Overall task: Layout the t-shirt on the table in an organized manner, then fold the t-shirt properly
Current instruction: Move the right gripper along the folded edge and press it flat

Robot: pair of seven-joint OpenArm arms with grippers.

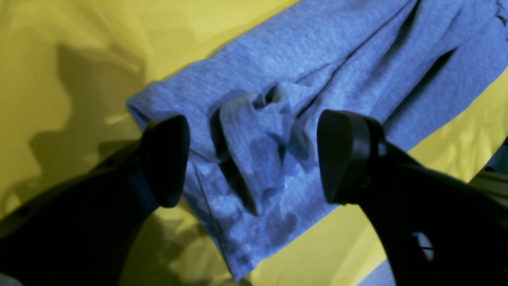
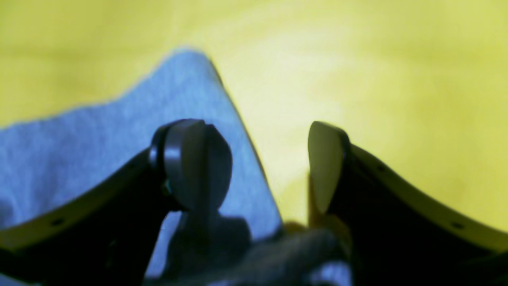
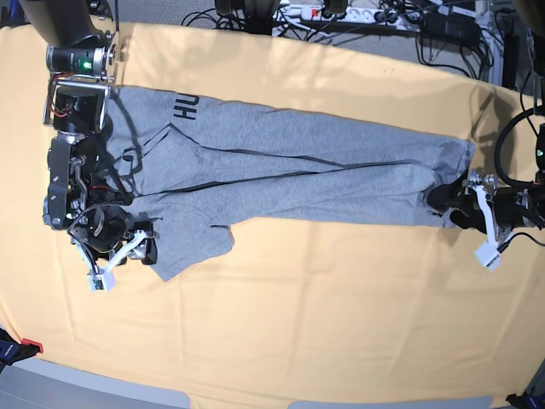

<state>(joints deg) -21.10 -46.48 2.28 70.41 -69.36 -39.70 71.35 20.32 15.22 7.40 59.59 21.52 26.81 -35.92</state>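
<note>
Base view, one t-shirt (image 3: pixel 289 166), two grippers

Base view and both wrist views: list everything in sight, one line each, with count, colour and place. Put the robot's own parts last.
t-shirt: one, heather grey with black lettering, stretched long across the table's middle, bunched and creased.
table: one, pale orange-peach cloth cover, fills the base view.
cables and power strip: several, black and white, behind the far edge.
left gripper: one, black, open, jaws astride a bunched end of the shirt.
right gripper: one, black, open, over a shirt edge, one finger above fabric, the other above cloth.
</note>
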